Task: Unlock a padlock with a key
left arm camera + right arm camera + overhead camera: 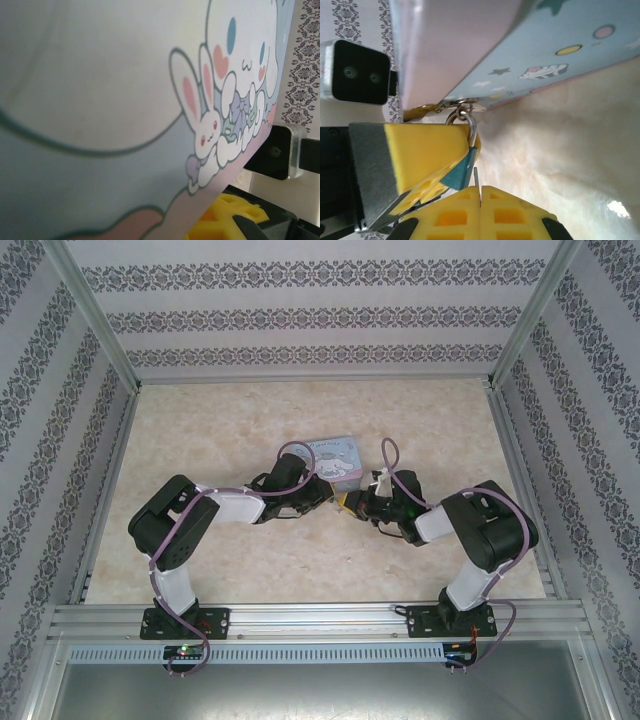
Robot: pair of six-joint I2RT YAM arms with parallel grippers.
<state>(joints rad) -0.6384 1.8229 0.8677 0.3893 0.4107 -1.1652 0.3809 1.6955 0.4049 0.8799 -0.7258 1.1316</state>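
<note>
The unlocking looks set up but not yet carried out. In the right wrist view the padlock (462,172), a small teal body, hangs by its metal shackle (464,119) from the clasp ring at the lower edge of the cartoon-printed tin box (555,60). The box sits flat on the marbled surface (560,165). The shackle reads as closed and threaded through that ring, so the lock is still fastened. The left tool (335,500) appears clamped on the padlock: one broad yellow finger (427,150) lies along one face, a ribbed one sits on the other, and the teal body shows between them. The right tool (480,192) has its two yellow fingers pressed together on the key (476,177). The key shows as a thin metal sliver rising from the seam between them, with its tip just beside the padlock's lower corner. Whether the tip has entered the keyhole cannot be told, since the keyhole itself is hidden. Judging from this, the gripping and lining up are done. Still to do are seating the key fully, turning it, and freeing the shackle from the ring.
</note>
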